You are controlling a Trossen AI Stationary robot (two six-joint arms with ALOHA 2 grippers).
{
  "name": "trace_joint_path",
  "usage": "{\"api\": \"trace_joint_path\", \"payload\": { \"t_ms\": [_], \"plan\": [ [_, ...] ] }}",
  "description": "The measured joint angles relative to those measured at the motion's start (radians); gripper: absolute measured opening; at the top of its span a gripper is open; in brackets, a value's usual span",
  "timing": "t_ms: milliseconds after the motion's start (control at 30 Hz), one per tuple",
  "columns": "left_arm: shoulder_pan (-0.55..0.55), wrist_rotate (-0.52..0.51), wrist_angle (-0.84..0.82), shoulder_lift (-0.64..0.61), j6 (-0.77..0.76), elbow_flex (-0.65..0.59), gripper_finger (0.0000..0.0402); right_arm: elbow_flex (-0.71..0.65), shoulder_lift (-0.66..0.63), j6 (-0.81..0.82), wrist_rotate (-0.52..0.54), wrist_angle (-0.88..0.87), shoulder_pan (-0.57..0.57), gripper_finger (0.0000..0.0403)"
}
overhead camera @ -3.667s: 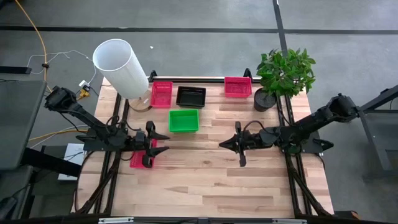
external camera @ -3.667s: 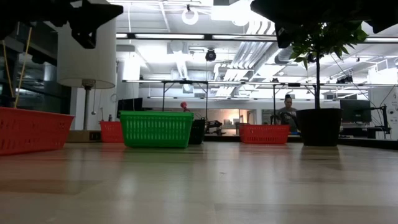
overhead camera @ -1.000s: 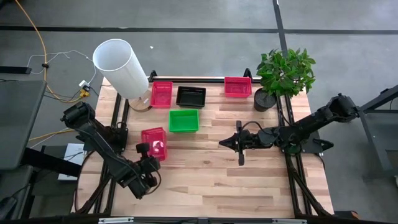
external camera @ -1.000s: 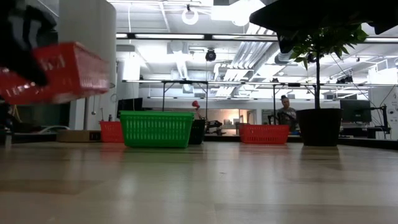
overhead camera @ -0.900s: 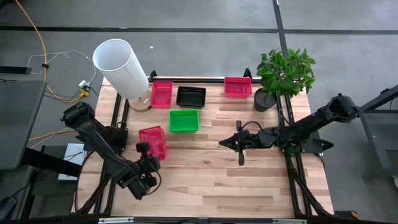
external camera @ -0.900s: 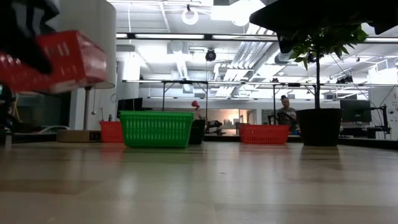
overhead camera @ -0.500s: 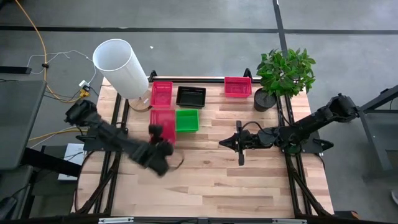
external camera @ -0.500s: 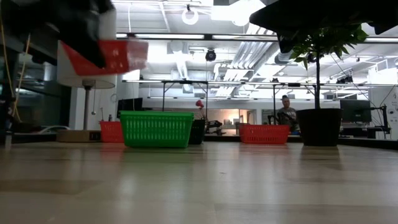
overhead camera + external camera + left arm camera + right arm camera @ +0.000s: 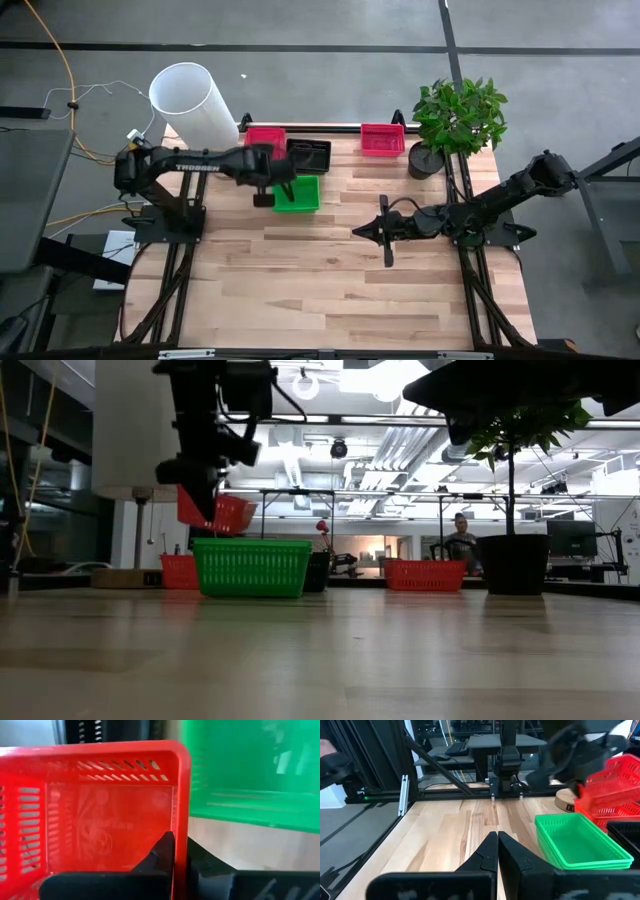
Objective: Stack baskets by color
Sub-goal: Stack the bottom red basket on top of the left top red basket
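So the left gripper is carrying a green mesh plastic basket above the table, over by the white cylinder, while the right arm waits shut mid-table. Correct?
Not quite: the basket held in the left gripper is the red mesh plastic basket, not a green one. The left wrist view shows the fingers clamped on its rim; the green mesh plastic basket sits on the table beneath. The rest stands: it is lifted near the white cylinder, and the right gripper waits shut mid-table.

Bright lamps on the ceiling (image 9: 300,385) light the room evenly, the wooden desk (image 9: 330,650) shines a little and looks blurry up close in the low view, and the green basket (image 9: 250,770) is soft and fuzzy in the left wrist view.
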Motion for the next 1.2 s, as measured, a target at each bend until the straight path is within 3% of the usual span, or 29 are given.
{"api": "trace_joint_path", "payload": {
  "t_ms": [200,567,767,1200],
  "plan": [
    [0.102,-0.009,0.101,0.0,0.137,-0.013,0.0,0.0,0.0,-0.001,0.001,-0.016,0.0,0.0],
    [0.212,-0.034,0.094,0.0,0.218,-0.095,0.0,0.0,0.0,-0.008,0.001,-0.018,0.0,0.0],
    [0.233,-0.029,0.186,0.001,0.251,-0.164,0.0,0.0,0.0,-0.008,0.002,-0.017,0.0,0.0],
    [0.244,-0.001,0.212,0.001,0.282,-0.173,0.0,0.0,0.0,-0.009,0.008,-0.014,0.0,0.0]
  ]
}}
